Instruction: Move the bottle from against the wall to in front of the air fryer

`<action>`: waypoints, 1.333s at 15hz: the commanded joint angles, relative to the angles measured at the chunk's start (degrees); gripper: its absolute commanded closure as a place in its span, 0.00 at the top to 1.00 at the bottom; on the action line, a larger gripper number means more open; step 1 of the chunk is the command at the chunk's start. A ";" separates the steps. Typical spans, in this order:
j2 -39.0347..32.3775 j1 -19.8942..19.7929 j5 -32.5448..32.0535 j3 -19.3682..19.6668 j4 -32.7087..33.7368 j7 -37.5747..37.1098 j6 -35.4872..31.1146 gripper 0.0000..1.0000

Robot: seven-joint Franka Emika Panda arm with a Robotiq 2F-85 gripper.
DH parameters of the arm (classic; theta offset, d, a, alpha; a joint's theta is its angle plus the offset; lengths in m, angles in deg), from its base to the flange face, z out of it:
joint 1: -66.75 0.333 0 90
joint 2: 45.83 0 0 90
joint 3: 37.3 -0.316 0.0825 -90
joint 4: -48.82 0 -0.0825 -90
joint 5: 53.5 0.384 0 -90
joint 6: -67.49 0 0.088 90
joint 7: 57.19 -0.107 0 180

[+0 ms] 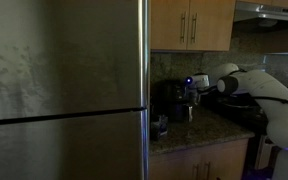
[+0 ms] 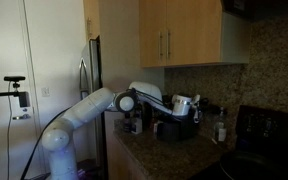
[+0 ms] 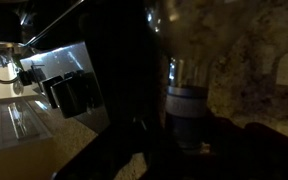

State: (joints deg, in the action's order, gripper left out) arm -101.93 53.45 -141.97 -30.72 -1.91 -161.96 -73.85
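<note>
1. While the arm point(image 2: 84, 110) reaches over the counter point(image 1: 206, 128), we see the gripper point(image 2: 181, 104) held high, near the top of the air fryer point(image 2: 174, 129), in both exterior views.
2. Its jaws are partly open, but we cannot tell whether they are moving. In the exterior views the gripper is small, and in the wrist view its parts are only dark shapes.
3. We see the bottle point(image 2: 221, 127) upright on the counter, close to the wall point(image 2: 199, 85), between the air fryer and the stove point(image 2: 266, 125).
4. The bottle is beside the air fryer, not in front of it.
5. In the wrist view the bottle point(image 3: 188, 108) appears upside down near the middle, very close to the camera. It has a pale band around its dark neck, and speckled stone shows behind it.
6. We cannot tell whether the gripper touches the bottle. In an exterior view no clear gap shows between them.
7. The steel fridge point(image 1: 64, 80) stands on the air fryer's other side, away from the bottle.
8. Wooden cabinets point(image 2: 179, 35) hang above the wall.
</note>
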 commanded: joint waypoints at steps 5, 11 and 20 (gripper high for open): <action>-1.61 -0.01 4.55 -1.22 3.01 4.39 2.64 0.06; 5.63 -0.96 5.54 -0.93 -4.57 8.61 1.23 0.06; 20.90 -7.84 11.93 -6.11 -25.66 24.13 -13.16 0.06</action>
State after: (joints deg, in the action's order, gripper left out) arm -90.43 48.72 -132.15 -34.54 -16.36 -144.01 -81.86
